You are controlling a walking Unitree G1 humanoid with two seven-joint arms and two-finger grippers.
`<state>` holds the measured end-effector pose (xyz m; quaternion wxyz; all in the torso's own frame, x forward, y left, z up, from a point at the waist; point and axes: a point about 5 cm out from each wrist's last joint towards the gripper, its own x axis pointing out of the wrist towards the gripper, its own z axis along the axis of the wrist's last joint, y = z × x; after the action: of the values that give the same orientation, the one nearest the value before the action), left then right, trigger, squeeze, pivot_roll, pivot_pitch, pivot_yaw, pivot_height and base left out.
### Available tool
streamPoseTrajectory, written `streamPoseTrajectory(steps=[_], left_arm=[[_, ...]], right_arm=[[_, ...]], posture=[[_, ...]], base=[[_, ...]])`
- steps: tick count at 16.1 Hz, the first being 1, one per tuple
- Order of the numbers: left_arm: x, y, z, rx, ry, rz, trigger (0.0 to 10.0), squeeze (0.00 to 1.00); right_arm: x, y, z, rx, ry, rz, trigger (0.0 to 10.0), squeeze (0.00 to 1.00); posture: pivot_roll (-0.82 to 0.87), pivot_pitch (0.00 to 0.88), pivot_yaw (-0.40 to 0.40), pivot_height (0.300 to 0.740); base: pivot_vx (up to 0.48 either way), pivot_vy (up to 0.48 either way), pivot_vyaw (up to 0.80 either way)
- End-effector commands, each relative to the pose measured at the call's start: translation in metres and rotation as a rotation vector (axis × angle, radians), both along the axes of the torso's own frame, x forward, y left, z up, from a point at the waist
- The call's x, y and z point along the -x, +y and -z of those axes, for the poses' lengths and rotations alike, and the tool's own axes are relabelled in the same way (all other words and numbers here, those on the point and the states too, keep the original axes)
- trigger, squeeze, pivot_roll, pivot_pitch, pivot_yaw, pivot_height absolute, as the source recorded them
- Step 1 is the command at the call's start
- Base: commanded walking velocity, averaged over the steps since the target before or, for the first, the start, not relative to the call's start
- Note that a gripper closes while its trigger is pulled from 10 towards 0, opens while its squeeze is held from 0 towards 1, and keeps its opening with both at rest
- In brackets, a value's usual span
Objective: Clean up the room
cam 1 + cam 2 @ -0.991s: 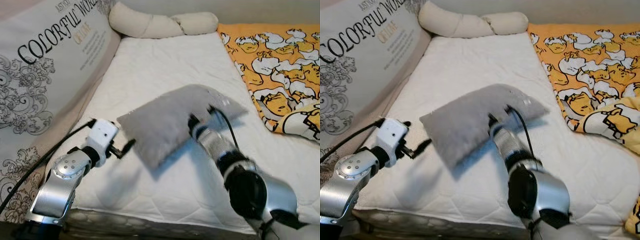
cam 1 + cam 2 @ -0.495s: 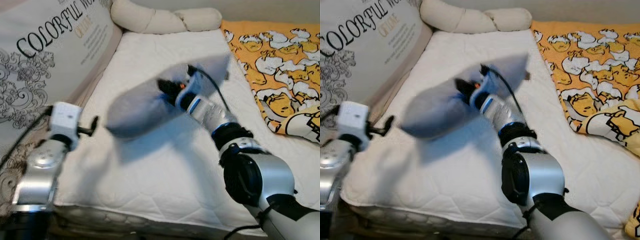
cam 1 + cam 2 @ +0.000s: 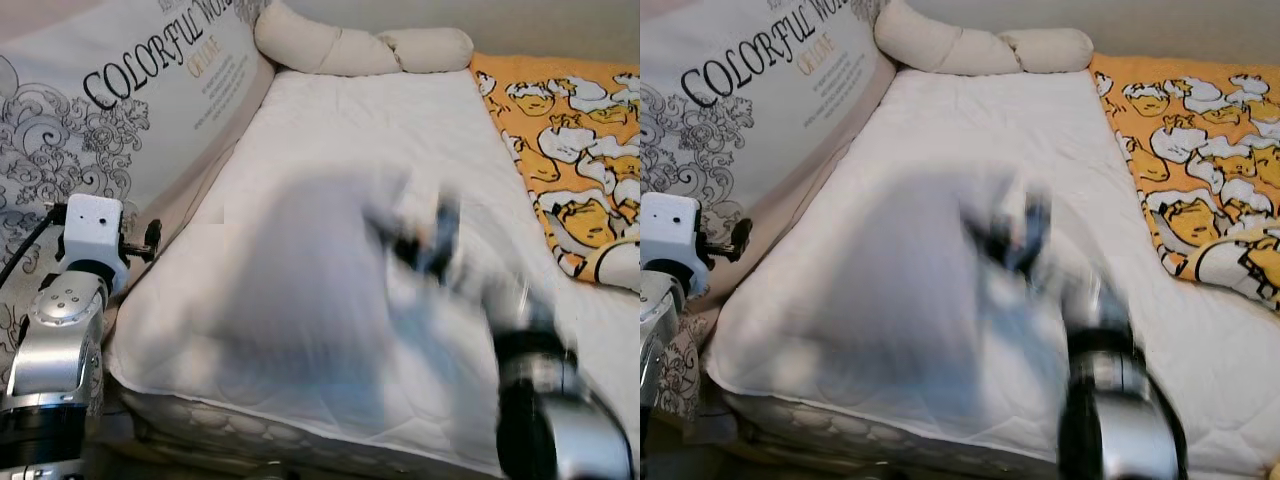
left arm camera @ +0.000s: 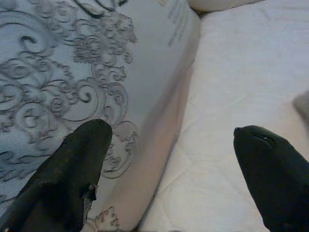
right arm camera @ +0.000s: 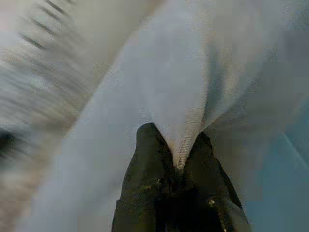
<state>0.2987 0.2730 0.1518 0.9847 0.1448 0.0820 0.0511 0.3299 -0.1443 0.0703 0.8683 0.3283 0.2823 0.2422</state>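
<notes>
The white mattress [image 3: 330, 130] has broad bare quilting between the large printed cushion [image 3: 120, 110] along its left side and the orange patterned blanket [image 3: 570, 130] on its right; its near edge runs just in front of the robot. One long cream bolster [image 3: 360, 48] lies at its far end. One grey pillow [image 3: 300, 290], heavily blurred, hangs over the mattress middle. The right gripper [image 5: 176, 162] has its two black fingers pinched tight on a fold of that pillow, the cloth bunched between them. The left gripper [image 4: 169, 164] sits at the mattress's left edge beside the printed cushion, fingers spread wide with nothing between them, well apart from the pillow
</notes>
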Motion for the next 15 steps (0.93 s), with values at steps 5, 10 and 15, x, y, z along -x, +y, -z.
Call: streamPoseTrajectory(steps=[5, 10, 15], left_arm=[[-0.015, -0.06, 0.031, 0.134, 0.168, 0.388, 10.0, 0.0], [-0.032, -0.093, 0.052, 0.428, 0.248, 0.45, 10.0, 0.0], [-0.038, -0.112, 0.064, 0.38, 0.29, 0.581, 10.0, 0.0]], right_arm=[[0.026, -0.024, 0.051, 0.35, 0.108, 0.085, 0.0, 0.0], [0.024, -0.026, 0.048, 0.363, 0.064, 0.134, 0.0, 0.0], [0.032, -0.029, 0.054, 0.391, 0.038, 0.139, 0.0, 0.0]], posture=[[0.03, 0.0, 0.115, 0.74], [0.0, 0.0, 0.126, 0.74], [-0.02, 0.0, 0.142, 0.74]], base=[[0.0, 0.0, 0.0], [0.0, 0.0, 0.0], [0.0, 0.0, 0.0]])
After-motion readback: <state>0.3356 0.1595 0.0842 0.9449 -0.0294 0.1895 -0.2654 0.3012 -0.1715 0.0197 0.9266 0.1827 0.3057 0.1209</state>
